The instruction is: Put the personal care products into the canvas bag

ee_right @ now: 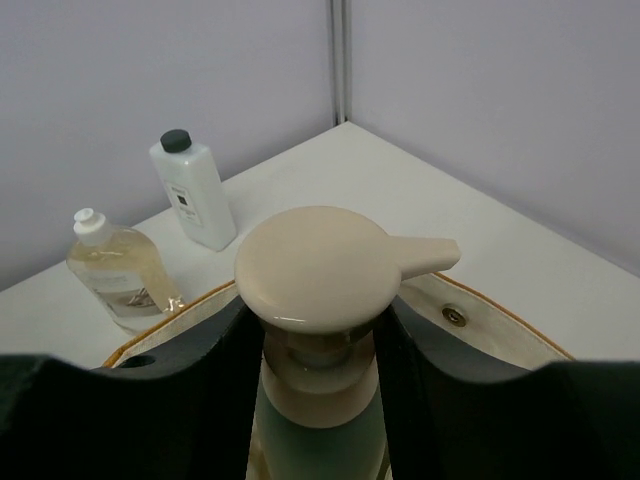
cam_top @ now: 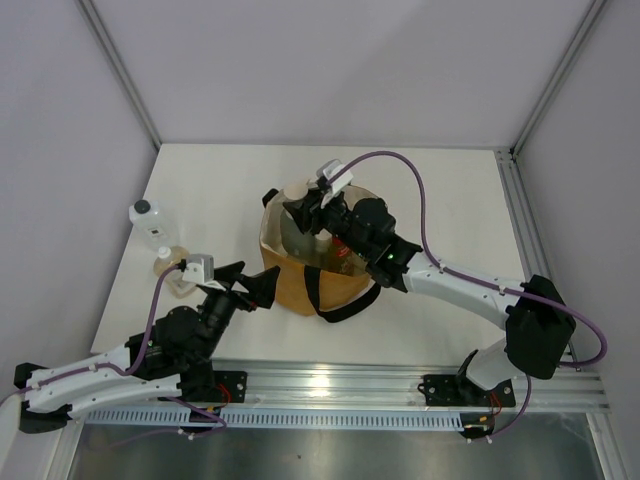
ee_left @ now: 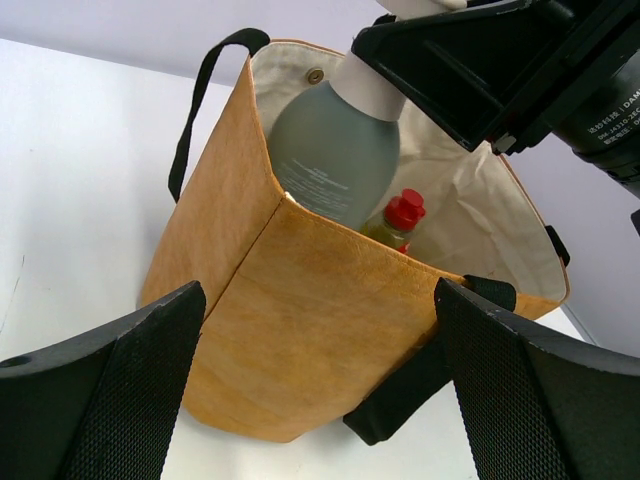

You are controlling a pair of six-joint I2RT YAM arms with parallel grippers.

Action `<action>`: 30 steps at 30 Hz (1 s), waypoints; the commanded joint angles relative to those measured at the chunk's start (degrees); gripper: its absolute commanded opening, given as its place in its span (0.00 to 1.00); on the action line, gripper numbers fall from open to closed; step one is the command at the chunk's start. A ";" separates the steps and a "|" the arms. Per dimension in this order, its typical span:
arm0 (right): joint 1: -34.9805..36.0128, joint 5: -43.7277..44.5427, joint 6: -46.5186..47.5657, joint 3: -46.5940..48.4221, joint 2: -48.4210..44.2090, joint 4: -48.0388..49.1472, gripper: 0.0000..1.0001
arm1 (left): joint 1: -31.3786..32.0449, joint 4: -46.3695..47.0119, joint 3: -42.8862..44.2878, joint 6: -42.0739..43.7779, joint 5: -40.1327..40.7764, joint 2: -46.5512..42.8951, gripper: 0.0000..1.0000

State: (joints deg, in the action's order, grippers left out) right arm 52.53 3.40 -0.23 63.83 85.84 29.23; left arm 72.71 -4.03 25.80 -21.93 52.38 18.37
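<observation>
**Right fingers** [ee_right: 215, 390]: black, pinching the neck of the grey-green bottle [ee_right: 315, 265] just under its beige pump head. The right arm reaches from its base at the near right, diagonally across the counter [cam_top: 450, 200], with the wrist over the canvas bag [cam_top: 300, 290].

**Left fingers** [ee_left: 130, 400]: spread wide and holding nothing. They sit well above the counter, just beside the bag's near-left corner and pointed at it. The left arm reaches along the near-left edge of the counter.

**Counter:** white and matt, enclosed by pale grey-lilac walls with metal corner posts. An aluminium rail [cam_top: 350, 385] at the near edge carries both bases.

**Grey-green bottle:** rounded shoulders, small printed text on the body. The body sits down inside the bag, and the pump head is above the rim.

**Yellow bottle with red cap** [ee_left: 403, 212]: inside the bag, just beside the grey-green bottle and lower than it.

**Canvas bag:** tan outside with a cream lining, black strap handles and a metal rivet near the rim. It stands open at mid-counter.

**Clear square bottle** [ee_right: 190, 190]: black cap, upright on the counter, well left of the bag.

**Amber round bottle** [ee_right: 115, 270]: white cap, upright near the clear bottle, between it and the left wrist.
</observation>
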 commanded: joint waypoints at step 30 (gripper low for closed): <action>0.82 -1.21 -3.11 -3.11 1.00 15.35 0.00 | -0.20 1.31 -0.31 1.10 1.76 1.49 0.99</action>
State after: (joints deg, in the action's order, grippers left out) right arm 52.95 0.93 -4.19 57.67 89.03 47.03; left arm 72.71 -4.03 25.56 -21.91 53.01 19.14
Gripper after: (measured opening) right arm 0.003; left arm 0.993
